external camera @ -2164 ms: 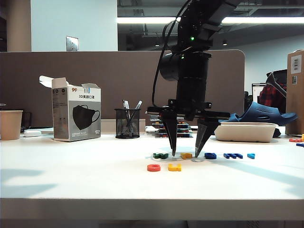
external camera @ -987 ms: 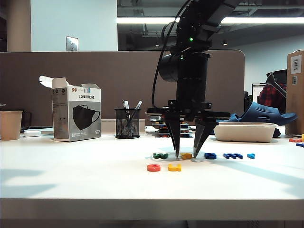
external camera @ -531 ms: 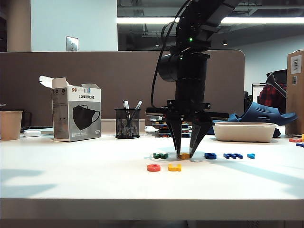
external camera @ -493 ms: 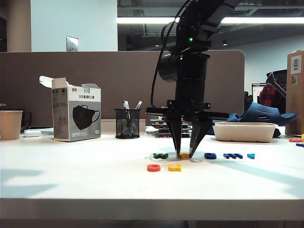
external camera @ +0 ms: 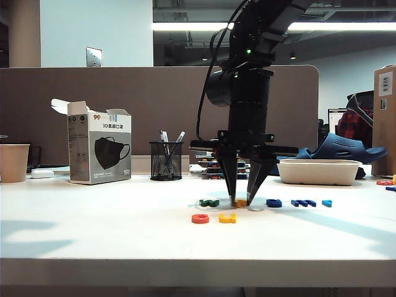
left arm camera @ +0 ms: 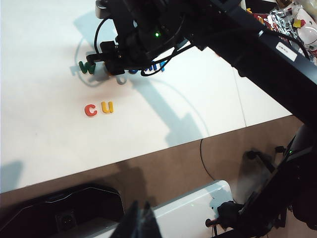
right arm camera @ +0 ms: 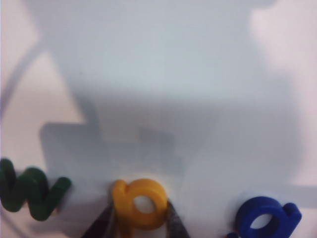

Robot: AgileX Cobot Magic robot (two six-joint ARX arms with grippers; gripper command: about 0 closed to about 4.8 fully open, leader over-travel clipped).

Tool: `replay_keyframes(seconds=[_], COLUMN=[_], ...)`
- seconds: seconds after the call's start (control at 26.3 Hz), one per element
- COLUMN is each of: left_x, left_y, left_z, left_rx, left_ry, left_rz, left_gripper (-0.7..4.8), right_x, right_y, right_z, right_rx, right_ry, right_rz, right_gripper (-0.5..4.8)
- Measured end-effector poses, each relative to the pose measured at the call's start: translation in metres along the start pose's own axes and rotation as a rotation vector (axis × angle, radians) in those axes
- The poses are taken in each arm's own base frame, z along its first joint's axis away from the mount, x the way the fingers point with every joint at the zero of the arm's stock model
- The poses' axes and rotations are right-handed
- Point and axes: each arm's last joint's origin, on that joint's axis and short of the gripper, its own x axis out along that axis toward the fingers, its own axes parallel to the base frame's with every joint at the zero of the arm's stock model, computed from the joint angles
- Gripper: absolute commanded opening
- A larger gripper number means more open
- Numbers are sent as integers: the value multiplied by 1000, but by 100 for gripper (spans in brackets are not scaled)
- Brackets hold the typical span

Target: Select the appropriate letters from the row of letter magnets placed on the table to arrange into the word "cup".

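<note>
Pinching the flat yellow plastic letter "p" [right arm camera: 139, 204], your right end effector [external camera: 241, 201] stands tips-down on the white tabletop [external camera: 124, 229], in the row between the green "w" [right arm camera: 29, 193] and a dark blue letter [right arm camera: 267, 215]. Nearer the front edge you have the red "c" [external camera: 200, 218] and yellow "u" [external camera: 228, 218] side by side. Your left end effector [left arm camera: 140, 224] hangs beyond that edge, fingers together.

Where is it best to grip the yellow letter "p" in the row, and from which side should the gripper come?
Grip the yellow "p" across its round bowl, coming straight down from above. It lies flat on the table between the green letter and a blue letter, so only the gaps beside it admit fingers. The right gripper stands so, a finger on each side. The left gripper hangs off the table.
</note>
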Motion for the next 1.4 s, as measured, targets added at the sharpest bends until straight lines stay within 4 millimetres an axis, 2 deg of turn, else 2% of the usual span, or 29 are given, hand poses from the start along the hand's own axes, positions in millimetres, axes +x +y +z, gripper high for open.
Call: replay_keyframes(seconds=[0.72, 1.1, 1.4], left_x=[0, 0, 0], left_y=[0, 0, 0], left_z=[0, 0, 0], left_rx=[0, 0, 0], left_ry=[0, 0, 0], left_rz=[0, 0, 0], left_gripper=[-5, -5, -5], right_x=[-3, -28, -40], right_y=[2, 6, -1], right_z=[4, 11, 2], right_rx=[0, 2, 32], right_ry=[1, -46, 13], right_rz=[2, 15, -9], right_gripper=[103, 103, 103])
